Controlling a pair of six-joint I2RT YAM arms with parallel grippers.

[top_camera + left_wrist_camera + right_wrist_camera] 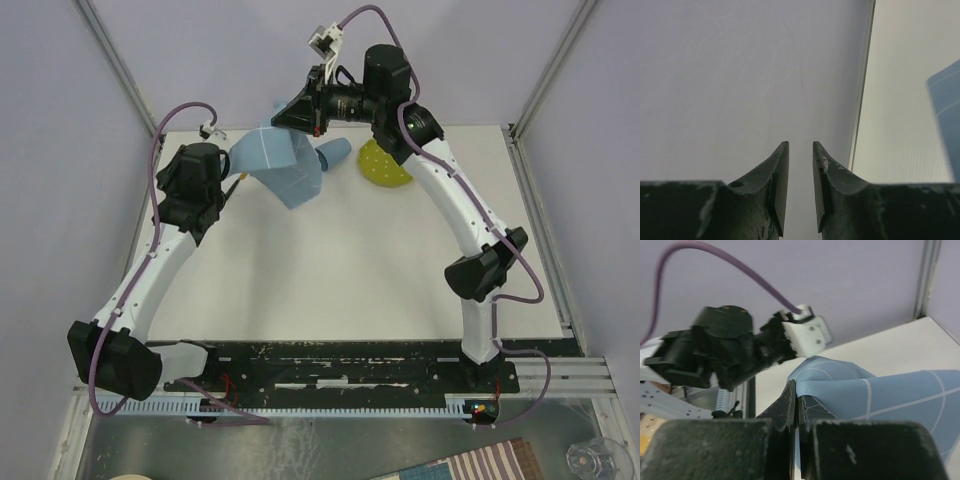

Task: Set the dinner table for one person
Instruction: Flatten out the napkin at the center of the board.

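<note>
The white dinner table (350, 270) carries a yellow-green dish (385, 168) and a light-blue cup (335, 152) lying near its back edge. A light-blue cloth (283, 165) with a white grid hangs above the back left of the table, and my right gripper (288, 115) is shut on its upper edge. In the right wrist view the closed fingertips (797, 400) pinch the cloth's (880, 390) folded edge. My left gripper (232, 180) sits just left of the cloth. Its jaws (801, 150) stand a little apart with nothing between them, and the cloth (946, 115) shows at the far right.
Metal frame posts (120, 70) and pale walls close in the table on three sides. A black rail (340, 365) holds both arm bases at the near edge. Below it lie a striped cloth (495, 465) and a clear glass (597, 458).
</note>
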